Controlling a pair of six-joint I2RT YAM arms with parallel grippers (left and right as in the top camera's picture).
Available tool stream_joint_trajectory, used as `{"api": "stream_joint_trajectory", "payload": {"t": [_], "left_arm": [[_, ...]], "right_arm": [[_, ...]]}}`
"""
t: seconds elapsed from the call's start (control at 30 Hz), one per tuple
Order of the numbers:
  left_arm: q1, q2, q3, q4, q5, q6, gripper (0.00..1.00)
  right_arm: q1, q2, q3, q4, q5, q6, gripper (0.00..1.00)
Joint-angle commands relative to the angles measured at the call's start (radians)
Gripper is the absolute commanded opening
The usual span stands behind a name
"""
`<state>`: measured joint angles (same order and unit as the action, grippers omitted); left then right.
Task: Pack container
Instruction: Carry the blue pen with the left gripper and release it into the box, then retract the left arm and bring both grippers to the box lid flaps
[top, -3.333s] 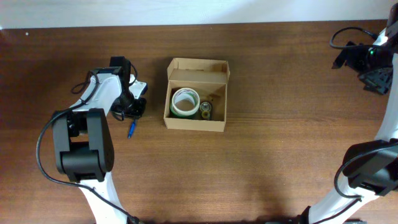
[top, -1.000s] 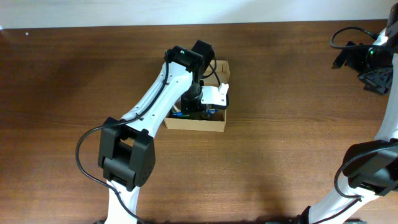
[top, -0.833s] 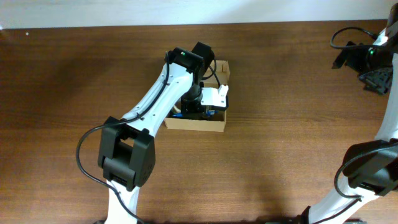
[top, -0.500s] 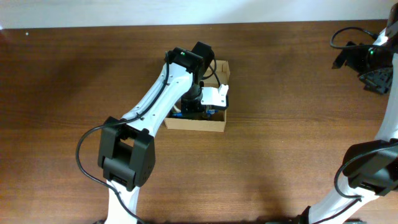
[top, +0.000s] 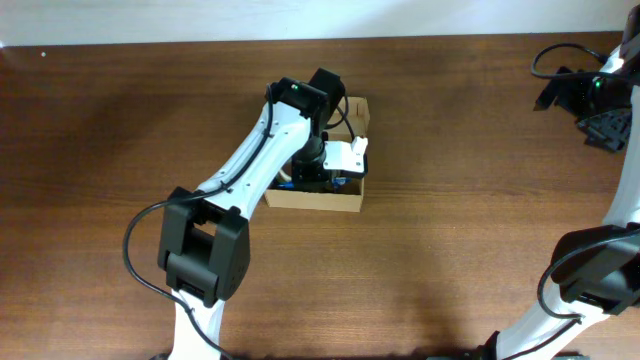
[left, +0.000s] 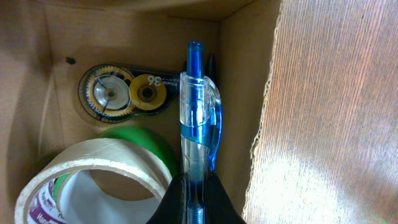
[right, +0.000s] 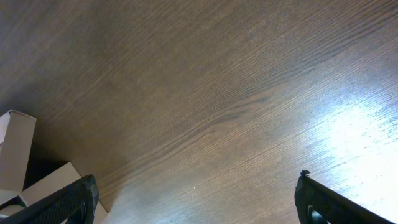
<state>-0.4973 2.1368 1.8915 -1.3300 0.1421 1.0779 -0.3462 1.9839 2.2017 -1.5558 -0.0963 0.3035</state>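
Observation:
The container (top: 322, 199) is a small tan cardboard box with its flap lid open, at the table's middle. My left gripper (top: 331, 178) is inside it, shut on a blue pen (left: 194, 118). In the left wrist view the gripper (left: 196, 205) holds the pen over the box floor (left: 31, 93), by the right wall. A white tape roll (left: 93, 180), a green roll (left: 146, 146) and a correction-tape dispenser (left: 121, 93) lie in the box. My right gripper (right: 196, 199) is open and empty, far off at the right edge (top: 590, 100).
The brown wooden table (top: 450, 250) surrounds the box. A black cable (top: 560, 55) hangs at the back right by the right arm. The box corner (right: 15, 155) shows at the left of the right wrist view.
The left arm picked the blue pen up from the table left of the box and carried it into the box. Over the last second it has hardly moved.

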Motion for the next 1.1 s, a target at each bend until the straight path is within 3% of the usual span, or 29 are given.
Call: {"api": "stream_joint_trajectory", "payload": {"t": [0.0,0.2,0.3,0.63,0.8,0.87,0.9,1.07], "left_arm": [[-0.005,0.033,-0.009,0.004,0.000,0.020,0.02],[-0.009,0.048,-0.009,0.003,0.001,0.016,0.02],[-0.013,0.048,-0.009,0.003,0.000,0.008,0.18],[-0.032,0.008,0.045,-0.011,-0.008,-0.091,0.31],[-0.032,-0.096,0.061,-0.022,-0.020,-0.150,0.35],[-0.032,-0.165,0.061,-0.023,-0.073,-0.151,0.39],[-0.032,-0.201,0.061,-0.022,-0.108,-0.160,0.46],[-0.003,-0.390,0.061,0.037,-0.219,-0.275,0.51]], "right_arm": [[-0.001,0.002,-0.005,0.000,-0.005,-0.004,0.99],[-0.001,0.002,-0.005,0.000,-0.005,-0.003,0.99],[-0.001,0.002,-0.005,0.000,-0.005,-0.003,0.99],[-0.001,0.002,-0.005,0.000,-0.005,-0.004,0.99],[-0.001,0.002,-0.005,0.000,-0.005,-0.004,0.99],[-0.001,0.002,-0.005,0.000,-0.005,-0.004,0.99],[-0.001,0.002,-0.005,0.000,-0.005,-0.003,0.99],[-0.001,0.002,-0.005,0.000,-0.005,-0.003,0.99]]}}
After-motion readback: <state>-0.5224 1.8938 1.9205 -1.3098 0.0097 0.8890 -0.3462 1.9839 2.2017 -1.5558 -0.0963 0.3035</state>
